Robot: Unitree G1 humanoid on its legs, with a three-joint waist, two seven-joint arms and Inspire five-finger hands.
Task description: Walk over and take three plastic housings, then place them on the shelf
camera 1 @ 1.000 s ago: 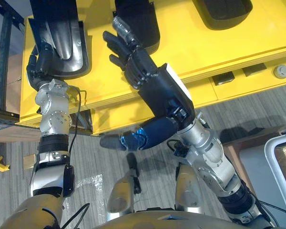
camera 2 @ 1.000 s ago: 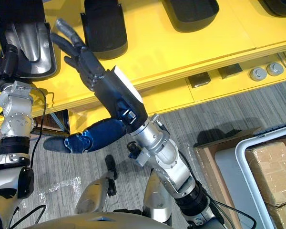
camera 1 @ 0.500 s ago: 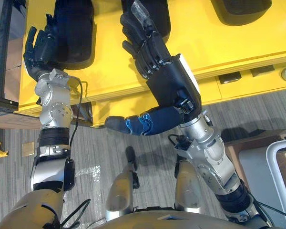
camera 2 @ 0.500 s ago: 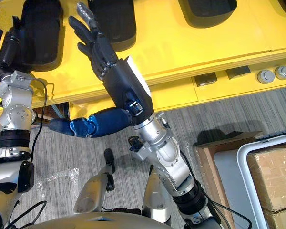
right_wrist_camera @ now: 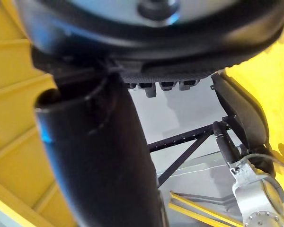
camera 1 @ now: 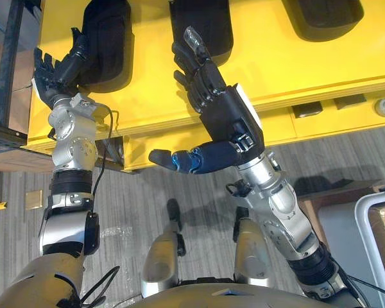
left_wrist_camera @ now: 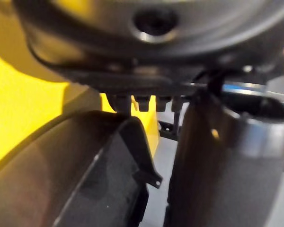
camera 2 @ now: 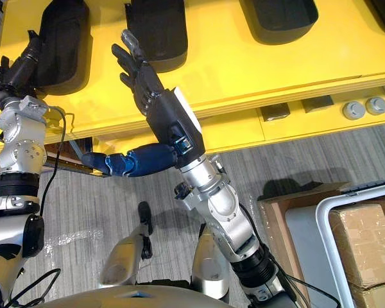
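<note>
Four black plastic housings lie on the yellow shelf (camera 1: pixel 276 64): a left one (camera 1: pixel 106 42), a middle one (camera 1: pixel 202 29), a right one (camera 1: pixel 324 16) and one at the far right, partly out of view. My left hand (camera 1: pixel 58 74) is at the left housing's near left edge with its fingers stretched out, holding nothing; that housing (left_wrist_camera: pixel 85 175) shows close up in the left wrist view. My right hand (camera 1: pixel 208 83) hovers open over the shelf just in front of the middle housing, thumb (camera 1: pixel 179 158) sticking out to the side past the shelf's front edge.
A lower yellow ledge holds small dark blocks (camera 2: pixel 276 110) and round grey parts (camera 2: pixel 362 108). A white-framed cart with cardboard boxes (camera 2: pixel 366 237) stands at the lower right. A black metal frame (camera 1: pixel 6 70) borders the shelf's left end.
My left hand has opened and let go of the left housing, which now lies flat on the shelf. The right hand has moved a little further over the shelf; the camera has shifted.
</note>
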